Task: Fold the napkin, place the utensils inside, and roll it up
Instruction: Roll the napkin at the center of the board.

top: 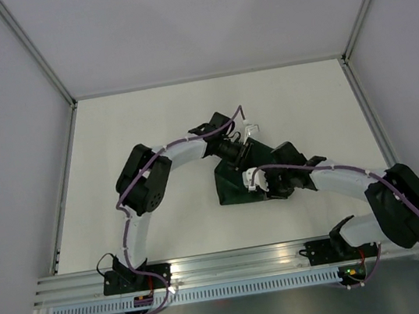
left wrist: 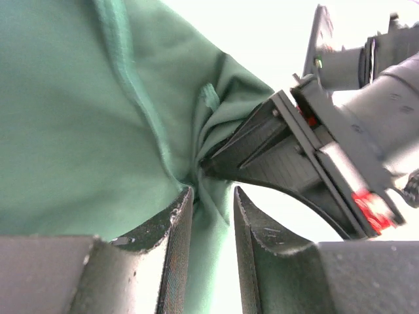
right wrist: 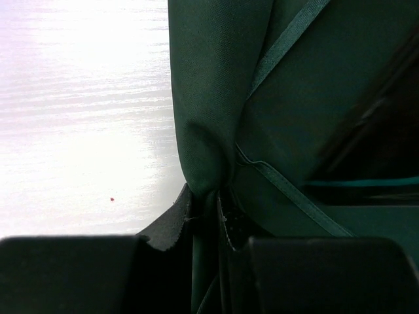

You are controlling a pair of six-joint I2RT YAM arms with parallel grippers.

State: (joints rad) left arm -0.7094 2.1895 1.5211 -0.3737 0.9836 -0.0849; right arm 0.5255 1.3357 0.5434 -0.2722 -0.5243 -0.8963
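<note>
The dark green napkin [top: 236, 186] lies bunched and partly lifted at the table's middle. My left gripper [top: 249, 134] is near its middle. In the left wrist view the jaws [left wrist: 211, 193] stand close together with a ridge of the napkin [left wrist: 78, 118] between them. My right gripper [top: 252, 179] is at the napkin's near edge. In the right wrist view it [right wrist: 204, 196] is shut on a hanging fold of the napkin [right wrist: 216, 85]. The right gripper's fingers [left wrist: 262, 140] also show in the left wrist view, pinching the cloth just beyond my left fingertips.
The white table [top: 151, 134] lies inside grey walls with metal frame posts. An aluminium rail [top: 233, 262] with both arm bases runs along the near edge. The two arms reach in close together over the napkin.
</note>
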